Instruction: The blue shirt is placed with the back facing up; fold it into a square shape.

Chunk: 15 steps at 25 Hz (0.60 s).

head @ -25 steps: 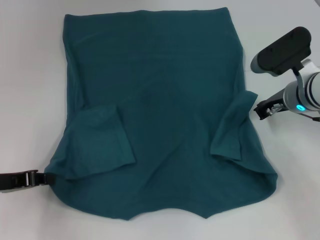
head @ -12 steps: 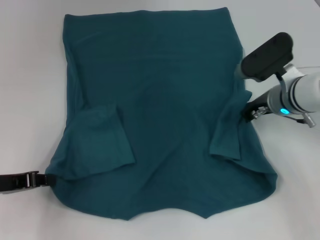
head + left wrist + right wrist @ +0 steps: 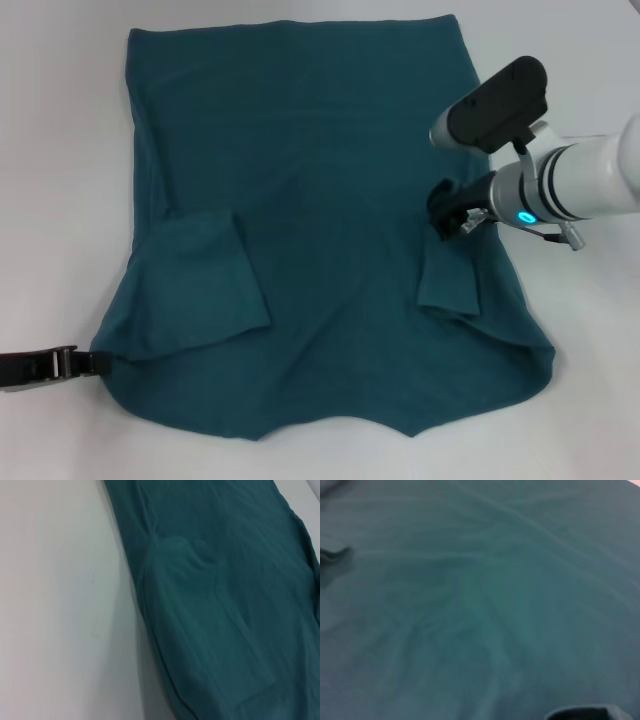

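Head view showed the right claw [image 3: 447, 215] over the blue shirt [image 3: 320, 200], touching its folded right sleeve [image 3: 452, 275]; grip state unclear; left claw [image 3: 85, 362] at the shirt's left shoulder corner, unclear too.

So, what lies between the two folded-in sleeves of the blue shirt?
In the head view, only the plain back of the blue shirt lies there, wrinkled; nothing rests on it.

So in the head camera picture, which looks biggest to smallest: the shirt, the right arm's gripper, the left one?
1. The blue shirt, by far the largest.
2. Right gripper, over the shirt.
3. Left gripper, mostly cut off at the edge, so this ranking is unsure.
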Tool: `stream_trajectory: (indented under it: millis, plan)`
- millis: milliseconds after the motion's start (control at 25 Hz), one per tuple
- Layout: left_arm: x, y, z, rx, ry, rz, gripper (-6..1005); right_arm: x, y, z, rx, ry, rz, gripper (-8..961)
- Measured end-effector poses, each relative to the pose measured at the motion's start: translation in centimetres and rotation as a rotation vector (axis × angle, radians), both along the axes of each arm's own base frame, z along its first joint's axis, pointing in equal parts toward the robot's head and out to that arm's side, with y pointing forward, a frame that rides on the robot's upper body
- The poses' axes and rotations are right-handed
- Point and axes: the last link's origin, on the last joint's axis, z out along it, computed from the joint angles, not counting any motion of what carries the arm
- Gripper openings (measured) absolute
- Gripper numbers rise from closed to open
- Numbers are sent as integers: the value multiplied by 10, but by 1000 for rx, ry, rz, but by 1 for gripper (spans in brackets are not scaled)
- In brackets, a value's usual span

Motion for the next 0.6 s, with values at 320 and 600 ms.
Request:
stream_trajectory:
  millis: [320,600]
  plan:
    - [0,0,0,1,0,-1,2,-14,3,-10,-14,66,-5,-1]
    - [0,0,0,2,2,-7,2,-22,11,-2,31,101,-2,-1]
